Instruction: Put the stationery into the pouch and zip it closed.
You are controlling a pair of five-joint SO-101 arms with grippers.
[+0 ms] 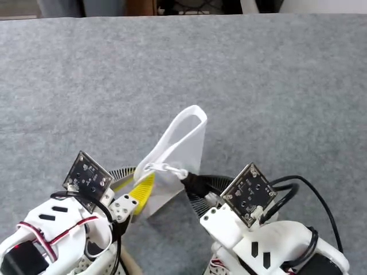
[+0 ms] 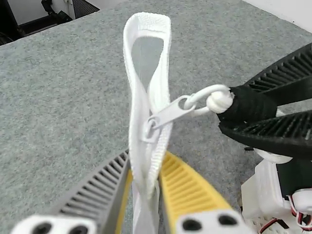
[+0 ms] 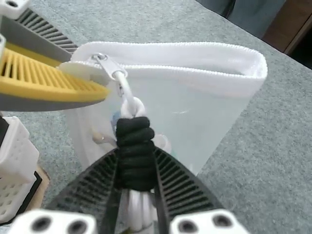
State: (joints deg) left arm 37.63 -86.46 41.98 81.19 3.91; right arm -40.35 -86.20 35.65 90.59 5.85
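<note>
A translucent white pouch [image 1: 178,150] stands on the grey table between both arms. Its zip band [image 2: 146,53] gapes in a loop at the far end. The zip slider [image 2: 158,121] sits near the near end. My left gripper [image 2: 146,163], with one grey and one yellow finger, is shut on the pouch's zip band just below the slider. My right gripper [image 3: 135,148] is shut on the black-wrapped pull cord [image 3: 132,146] tied to the slider [image 3: 105,61]. Faint shapes of stationery [image 3: 114,122] show through the pouch wall. From above, the left gripper [image 1: 143,184] and right gripper [image 1: 192,182] flank the pouch's near end.
Grey felt table [image 1: 275,86] stretches open beyond and to both sides of the pouch. The table's far edge [image 1: 183,15] runs along the top of the high view, with dark furniture behind it. Both arm bodies crowd the near edge.
</note>
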